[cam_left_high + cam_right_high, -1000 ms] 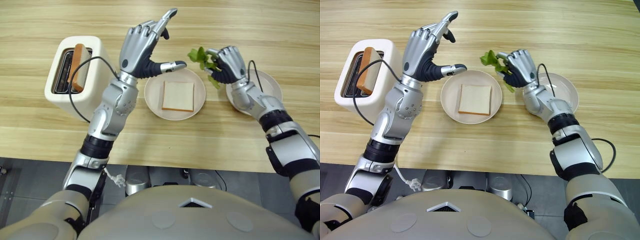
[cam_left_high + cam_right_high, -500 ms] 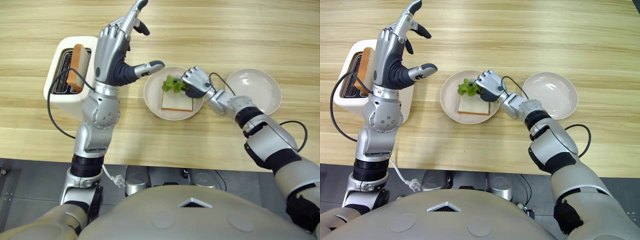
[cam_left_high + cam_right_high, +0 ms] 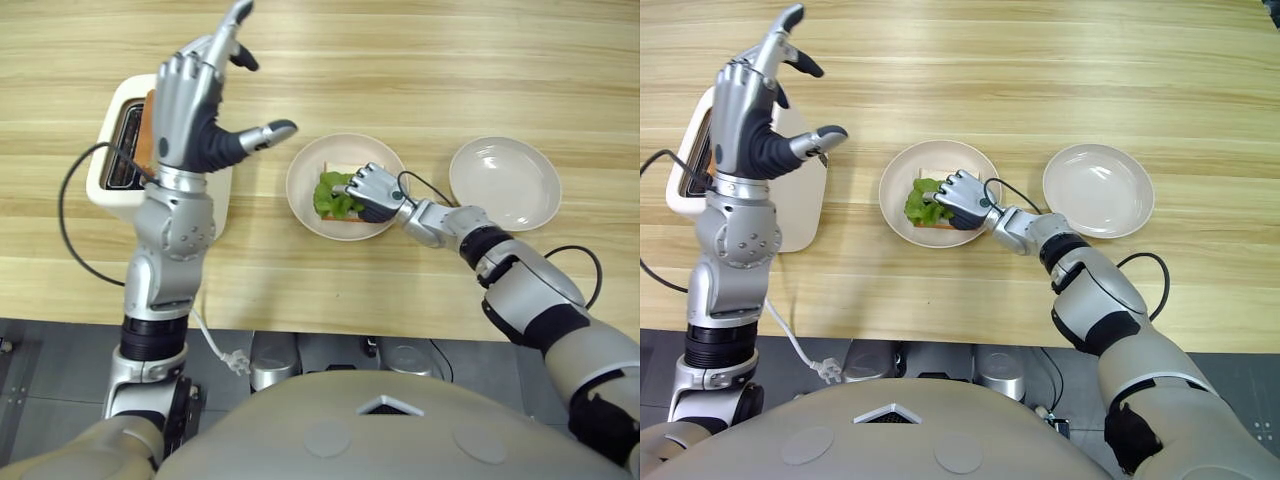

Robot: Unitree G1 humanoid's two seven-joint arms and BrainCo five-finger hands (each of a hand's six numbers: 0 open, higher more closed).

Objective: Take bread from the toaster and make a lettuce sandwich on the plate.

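A white toaster (image 3: 100, 185) stands at the left of the wooden table with a brown bread slice (image 3: 147, 125) upright in its slot. My left hand (image 3: 195, 110) is raised over the toaster, fingers spread and holding nothing; it hides much of the toaster. The cream plate (image 3: 345, 232) in the middle carries a white bread slice (image 3: 338, 167). Green lettuce (image 3: 332, 196) lies on that slice. My right hand (image 3: 372, 190) is low over the plate, fingers curled on the lettuce from its right side.
A second, bare cream plate (image 3: 505, 183) sits to the right of the first. The toaster's white power cord (image 3: 215, 345) hangs off the table's near edge. Bare wood stretches behind both plates.
My right hand carried the lettuce left from beside the bare plate and lowered it onto the bread. My left hand moved left, from beside the plate to above the toaster.
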